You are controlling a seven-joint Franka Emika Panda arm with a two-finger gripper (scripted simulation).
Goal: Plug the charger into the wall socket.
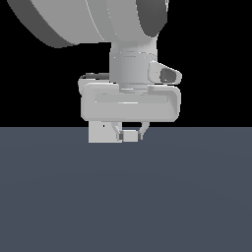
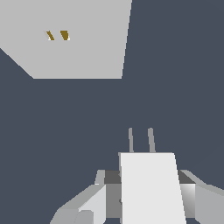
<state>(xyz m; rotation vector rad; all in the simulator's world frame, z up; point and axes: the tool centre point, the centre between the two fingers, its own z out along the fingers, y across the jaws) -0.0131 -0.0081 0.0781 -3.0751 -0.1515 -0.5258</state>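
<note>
Grey socket: one; charger: one, two prongs.

Pale grey charger, light-grey wall socket with brown slots

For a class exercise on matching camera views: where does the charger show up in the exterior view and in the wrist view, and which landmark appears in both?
Exterior view: the charger is a small pale block between the fingers, just under the hand, near picture centre.
Wrist view: the charger fills the lower middle, two prongs pointing away from the camera.
Shared landmark: the wall socket, a light-grey plate on the dark floor.
</note>
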